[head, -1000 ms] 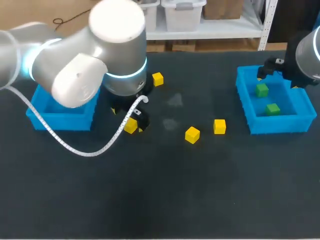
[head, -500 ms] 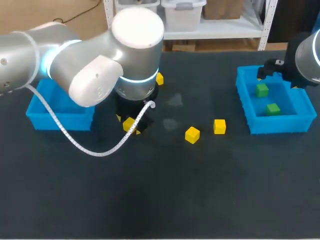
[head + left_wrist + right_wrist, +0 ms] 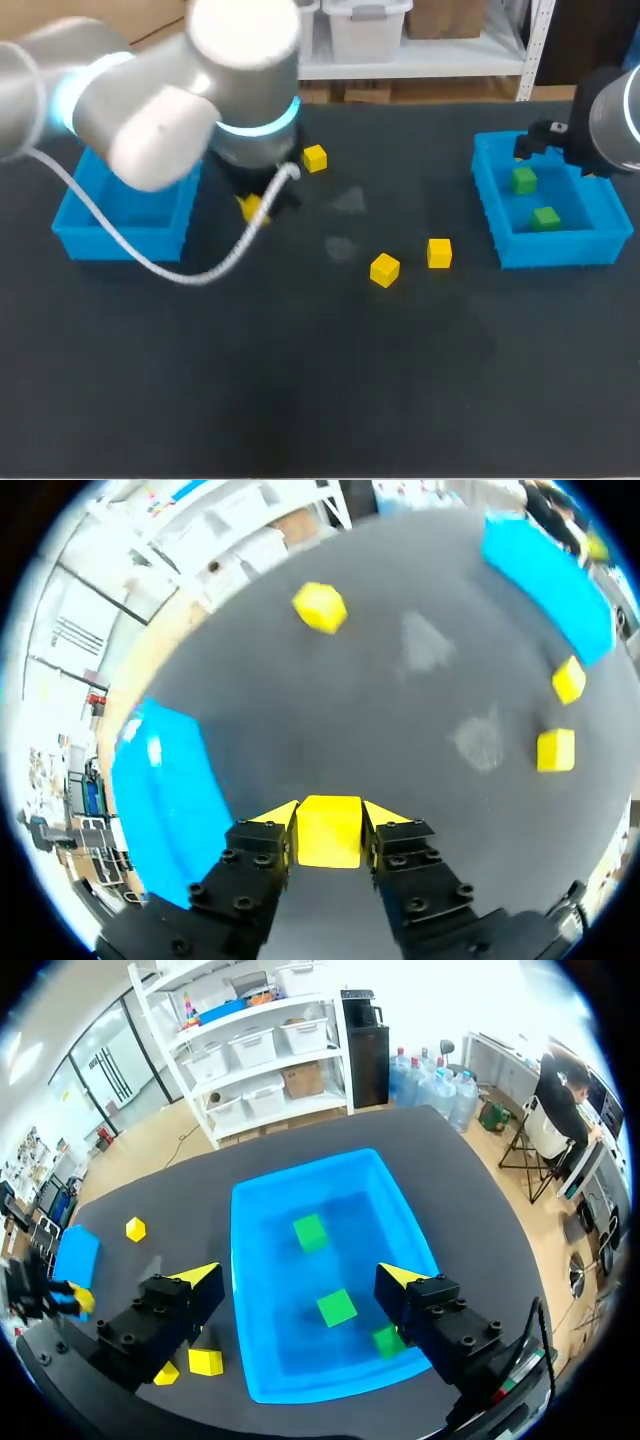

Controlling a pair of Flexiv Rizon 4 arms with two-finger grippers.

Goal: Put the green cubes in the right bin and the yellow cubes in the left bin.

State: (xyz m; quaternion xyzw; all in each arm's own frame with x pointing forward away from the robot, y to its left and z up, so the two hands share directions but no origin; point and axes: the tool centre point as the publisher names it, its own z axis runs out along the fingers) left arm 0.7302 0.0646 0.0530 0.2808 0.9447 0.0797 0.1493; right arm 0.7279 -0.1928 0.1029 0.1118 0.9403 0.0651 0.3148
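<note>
Yellow cube clenched in left hand; right hand spread above right bin.

Dark worktop in front of me, matte and nearly black, bearing two pale smudges near its middle, one a little nearer to me than the other.

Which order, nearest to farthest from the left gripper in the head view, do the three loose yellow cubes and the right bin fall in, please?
1. Far yellow cube, just right of the left gripper and its held yellow cube.
2. Middle yellow cube, mid-table.
3. Right-hand yellow cube, beside it, toward the bin.
4. Right bin, at the table's right side.
</note>
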